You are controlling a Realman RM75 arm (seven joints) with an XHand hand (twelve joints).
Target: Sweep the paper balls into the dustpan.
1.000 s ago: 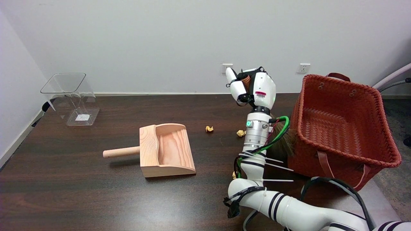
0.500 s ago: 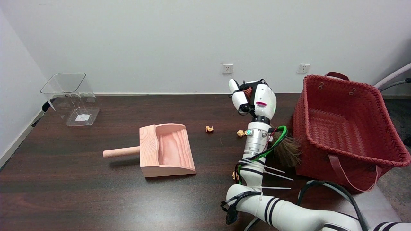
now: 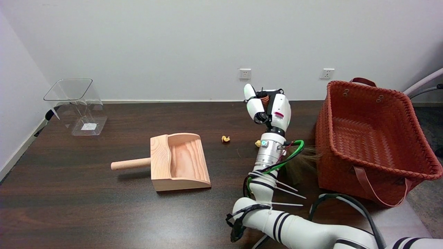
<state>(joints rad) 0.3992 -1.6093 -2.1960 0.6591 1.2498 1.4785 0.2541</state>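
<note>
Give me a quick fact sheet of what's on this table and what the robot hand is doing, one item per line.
Table: dark wood
Right hand: raised above the table, gripping a brush handle
Brush: bristles hang beside the basket
Dustpan: wooden, handle pointing left, nothing visible inside
Paper balls: one right of the dustpan, another partly hidden behind the arm
Basket: red woven, at the table's right end
Clear container: far left corner

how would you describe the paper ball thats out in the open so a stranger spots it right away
Start at the wooden dustpan in the middle of the dark table. Just beyond its right far corner, on bare tabletop, lies a tiny crumpled yellow paper ball. The other ball sits tucked against the robot's white wrist; this one lies alone, touching nothing.
</note>
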